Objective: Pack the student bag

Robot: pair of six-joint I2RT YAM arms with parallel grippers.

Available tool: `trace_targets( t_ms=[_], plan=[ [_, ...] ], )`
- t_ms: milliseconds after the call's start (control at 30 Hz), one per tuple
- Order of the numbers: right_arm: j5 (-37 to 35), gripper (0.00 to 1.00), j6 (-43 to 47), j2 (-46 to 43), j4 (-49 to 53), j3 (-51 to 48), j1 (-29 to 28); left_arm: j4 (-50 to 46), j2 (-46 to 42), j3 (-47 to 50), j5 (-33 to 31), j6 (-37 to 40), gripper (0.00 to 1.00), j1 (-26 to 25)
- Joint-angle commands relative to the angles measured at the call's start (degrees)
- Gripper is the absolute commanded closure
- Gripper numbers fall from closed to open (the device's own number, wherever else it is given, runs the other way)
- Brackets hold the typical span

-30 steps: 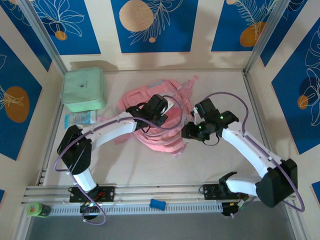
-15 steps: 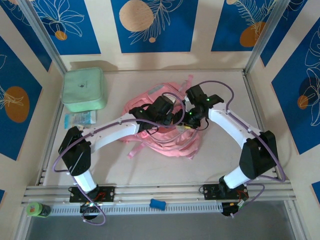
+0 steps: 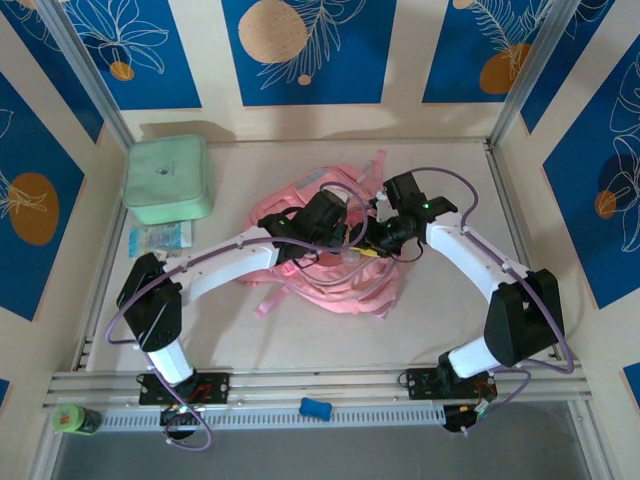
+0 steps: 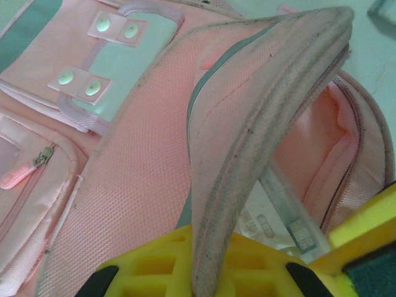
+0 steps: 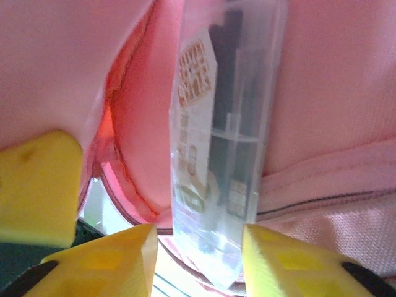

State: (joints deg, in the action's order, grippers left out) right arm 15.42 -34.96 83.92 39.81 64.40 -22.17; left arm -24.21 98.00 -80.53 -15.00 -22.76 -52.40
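left tool (image 4: 210,266) pinching student bag (image 4: 124,204) rim, right tool (image 5: 198,253) part-open astride clear packet (image 5: 223,124)

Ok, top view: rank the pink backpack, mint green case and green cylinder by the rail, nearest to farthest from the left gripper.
1. pink backpack, centre, held by the left gripper
2. mint green case, far left
3. green cylinder, near left corner
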Motion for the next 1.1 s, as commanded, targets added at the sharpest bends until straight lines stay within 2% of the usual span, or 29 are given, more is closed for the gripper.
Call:
trace_targets(
  t_ms=[0, 67, 167, 300, 400, 467, 567, 633, 733, 867, 967, 1067],
  plan=[
    [6.6, 0.69, -3.6, -0.2, -5.3, -3.1, 0.3, 4.6, -2.0, -1.0, 2.5, -2.8, 1.00, -0.4],
    [8.9, 0.76, -5.5, 1.0, -9.0, -3.8, 0.0, 4.6, -2.0, -1.0, 2.9, -3.4, 1.00, -0.4],
    [9.4, 0.82, -8.2, 3.2, -12.7, -3.2, -0.9, 5.0, -2.2, -0.9, 3.6, -4.0, 1.00, -0.4],
    [9.6, 0.87, -12.8, 4.3, -21.6, -3.7, -2.8, 4.9, -2.4, -0.8, 2.8, -5.9, 1.00, -0.4],
    [7.1, 0.88, -14.1, 6.1, -25.8, -3.8, -3.8, 7.7, -3.2, 0.8, 3.3, -8.7, 1.00, -0.4],
    [8.7, 0.91, -14.3, 7.5, -26.3, -3.8, -2.3, 10.5, -3.6, 2.4, 4.6, -9.3, 1.00, -0.4],
    [10.9, 0.92, -14.1, 5.7, -26.8, -5.4, -0.3, 9.6, -3.3, 2.4, 3.8, -9.8, 1.00, -0.3],
    [8.3, 0.91, -11.8, 2.6, -23.3, -6.0, -0.7, 9.6, -3.3, 2.2, 4.0, -9.6, 1.00, -0.1],
    [-0.4, 0.91, -10.1, -0.9, -15.6, -6.2, -2.7, 9.8, -2.8, 1.7, 4.5, -9.3, 1.00, -0.2],
    [-1.2, 0.94, -14.3, -0.9, -20.6, -11.7, -4.1, 9.3, -2.0, 0.9, 4.4, -9.9, 1.00, -0.2],
    [-0.2, 1.00, -16.2, 2.8, -21.6, -10.2, -5.3, 8.9, -1.2, 0.0, 5.2, -11.1, 1.00, -0.2],
    [-0.4, 1.00, -17.5, 4.9, -25.3, -9.0, -7.1, 10.4, -1.2, 0.7, 5.8, -12.6, 1.00, -0.2]
  ],
)
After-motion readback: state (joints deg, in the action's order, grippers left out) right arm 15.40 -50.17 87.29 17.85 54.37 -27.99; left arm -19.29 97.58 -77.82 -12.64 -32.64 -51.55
